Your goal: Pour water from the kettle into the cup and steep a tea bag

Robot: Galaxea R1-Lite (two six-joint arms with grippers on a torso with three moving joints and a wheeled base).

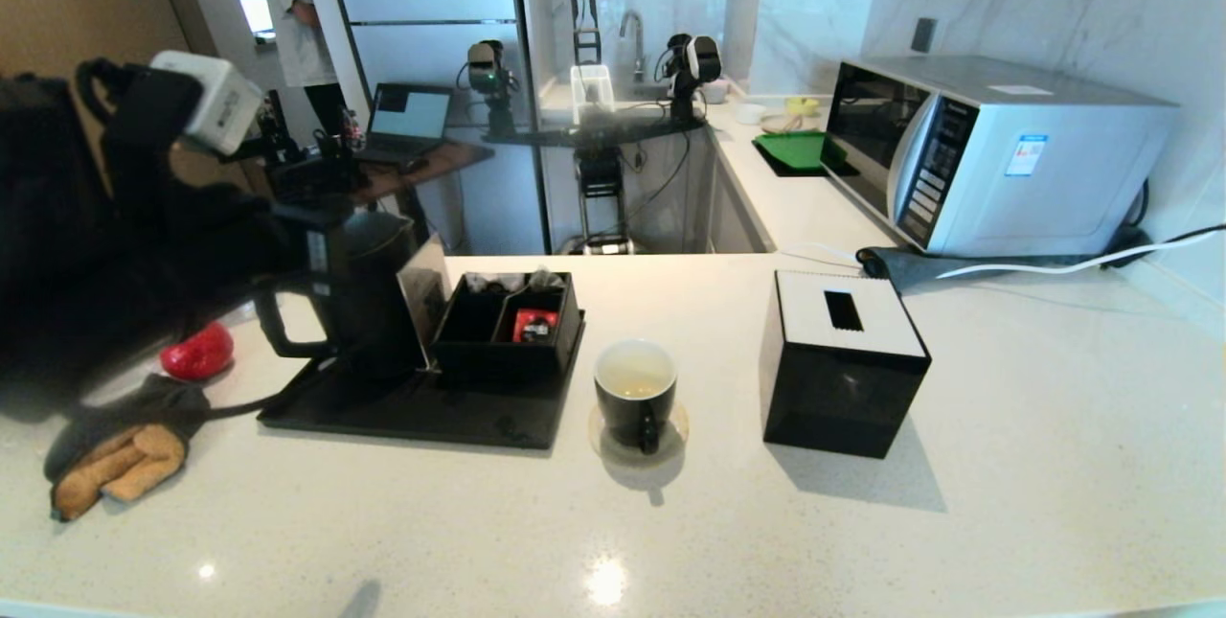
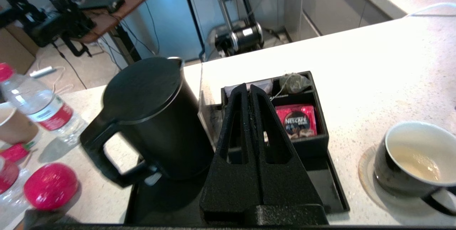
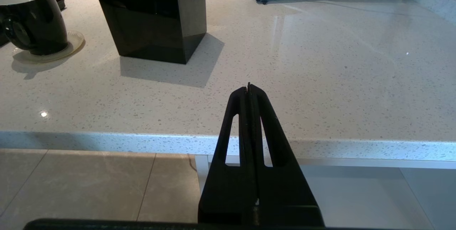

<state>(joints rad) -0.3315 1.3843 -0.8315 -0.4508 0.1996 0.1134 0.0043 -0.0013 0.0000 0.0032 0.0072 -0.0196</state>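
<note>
The matte black kettle [image 1: 356,297] stands upright with its lid shut on the black tray [image 1: 412,412]; it also shows in the left wrist view [image 2: 149,116]. My left gripper [image 2: 248,87] is shut and empty. It hovers left of the black organizer box [image 2: 320,141], beside the kettle and touching nothing. The tea bag [image 2: 293,82] lies in the box's far compartment, its string trailing. The black cup [image 1: 635,407] sits on a saucer right of the tray and holds faintly yellowish water [image 2: 418,164]. My right gripper [image 3: 249,86] is shut and empty at the counter's front edge.
A black tissue box [image 1: 843,364] stands right of the cup and a microwave [image 1: 996,153] at the back right. A red packet [image 2: 296,121] lies in the organizer. A water bottle [image 2: 39,107], a paper cup [image 2: 14,126], a red lump [image 1: 196,352] and a tan glove [image 1: 120,460] are on the left.
</note>
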